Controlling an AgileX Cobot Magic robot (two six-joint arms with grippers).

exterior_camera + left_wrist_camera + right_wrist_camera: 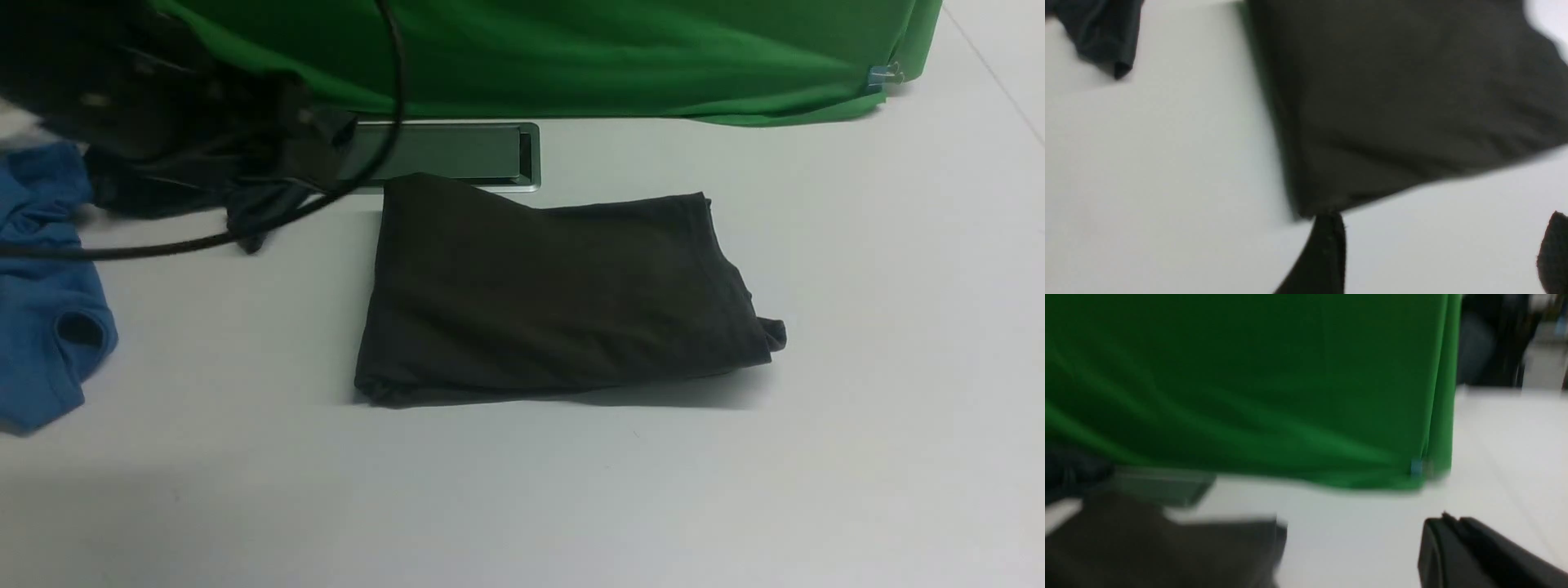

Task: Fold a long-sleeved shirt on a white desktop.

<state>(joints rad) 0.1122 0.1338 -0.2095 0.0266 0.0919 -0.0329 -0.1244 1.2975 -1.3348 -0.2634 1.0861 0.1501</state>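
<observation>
Front view: folded long-sleeved shirt (555, 294) flat on white desktop (857, 327).

surface: white desktop (857, 343) | centre: folded shirt (555, 302), flat | 12 o'clock: cable hatch (457, 153), touching shirt's far edge; green cloth (620, 57) behind | 9 o'clock: blue garment (41, 327) | 10 o'clock: dark garment (253, 216)

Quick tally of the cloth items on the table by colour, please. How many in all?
Dark olive-brown: 1, the folded long-sleeved shirt
Blackish: 1, the smaller garment, partly hidden behind the left arm
Blue: 1, the garment at the left edge
Green: 1, the backdrop cloth
Total: 4
</observation>
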